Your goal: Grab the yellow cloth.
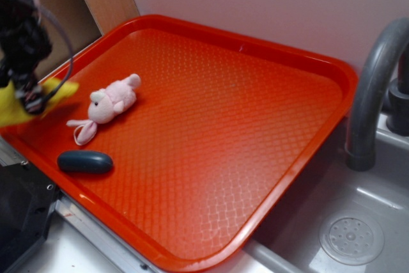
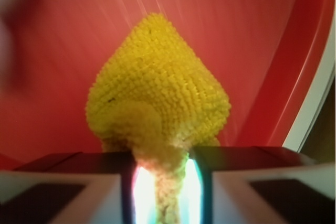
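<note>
The yellow cloth [image 2: 160, 85] hangs bunched into a pointed lump, its terry weave sharp in the wrist view. A narrow neck of it runs down between my two black fingers, and my gripper [image 2: 161, 171] is shut on that neck. In the exterior view the gripper [image 1: 29, 97] sits at the far left over the tray's left rim, with the yellow cloth [image 1: 59, 89] sticking out on both sides of it, lifted off the red tray [image 1: 211, 119]. Part of the cloth is cut off by the frame's left edge.
A pink plush animal [image 1: 110, 101] lies on the tray just right of the gripper. A dark blue oval object [image 1: 85, 162] rests near the tray's front-left rim. A grey faucet [image 1: 374, 87] and a sink with its drain [image 1: 351, 238] stand to the right.
</note>
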Robot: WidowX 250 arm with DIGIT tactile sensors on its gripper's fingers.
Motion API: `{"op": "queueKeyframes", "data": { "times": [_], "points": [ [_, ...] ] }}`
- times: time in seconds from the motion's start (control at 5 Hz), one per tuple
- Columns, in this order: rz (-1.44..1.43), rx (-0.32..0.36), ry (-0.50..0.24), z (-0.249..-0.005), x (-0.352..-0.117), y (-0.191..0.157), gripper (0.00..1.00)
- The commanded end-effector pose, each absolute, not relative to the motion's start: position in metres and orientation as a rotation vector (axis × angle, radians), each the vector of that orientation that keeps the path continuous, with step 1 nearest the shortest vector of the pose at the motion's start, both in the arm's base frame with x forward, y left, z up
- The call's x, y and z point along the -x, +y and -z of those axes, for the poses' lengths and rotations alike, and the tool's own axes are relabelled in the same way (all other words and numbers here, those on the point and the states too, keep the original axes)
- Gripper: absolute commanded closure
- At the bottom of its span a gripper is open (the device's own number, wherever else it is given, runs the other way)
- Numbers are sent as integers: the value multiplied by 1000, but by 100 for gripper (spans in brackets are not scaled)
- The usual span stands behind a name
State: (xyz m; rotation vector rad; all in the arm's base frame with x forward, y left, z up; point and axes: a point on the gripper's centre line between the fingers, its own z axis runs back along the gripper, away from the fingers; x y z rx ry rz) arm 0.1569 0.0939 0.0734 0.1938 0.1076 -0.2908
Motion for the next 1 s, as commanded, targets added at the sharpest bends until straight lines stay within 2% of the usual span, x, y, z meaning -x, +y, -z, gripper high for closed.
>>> {"op": "queueKeyframes", "data": {
  "times": [0.0, 0.2, 0.4, 0.8],
  "points": [
    [32, -147, -86, -174, -243, 38, 100],
    [-26, -69, -164, -213, -255, 21, 100],
    [-88, -33, -222, -238, -253, 15, 100],
    [-119, -5, -207, -235, -232, 14, 100]
  ]
}}
